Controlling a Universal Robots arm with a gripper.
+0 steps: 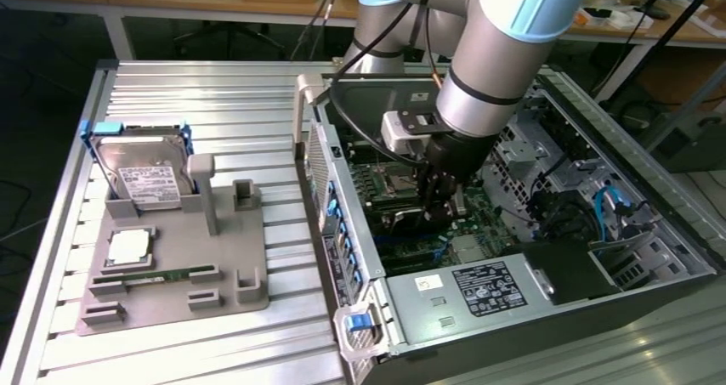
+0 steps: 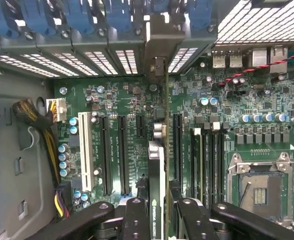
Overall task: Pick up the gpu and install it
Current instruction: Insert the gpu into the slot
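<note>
In the exterior view the arm reaches down into the open computer case [image 1: 545, 257] on the desk [image 1: 227, 96], its gripper [image 1: 437, 206] low over the motherboard [image 1: 392, 185]; the hard drive [image 1: 148, 177] sits in a grey holder [image 1: 170, 274] to the exterior view's left. In the wrist view the jaws pinch the gpu [image 2: 157, 170] edge-on, upright over the motherboard's slots [image 2: 122, 155], its bracket end [image 2: 157, 50] at the case's rear wall.

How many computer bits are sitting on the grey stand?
3: the hard drive standing at the far end, the square silver chip in the middle, the green memory stick lying at the near end. None looks hidden.
</note>
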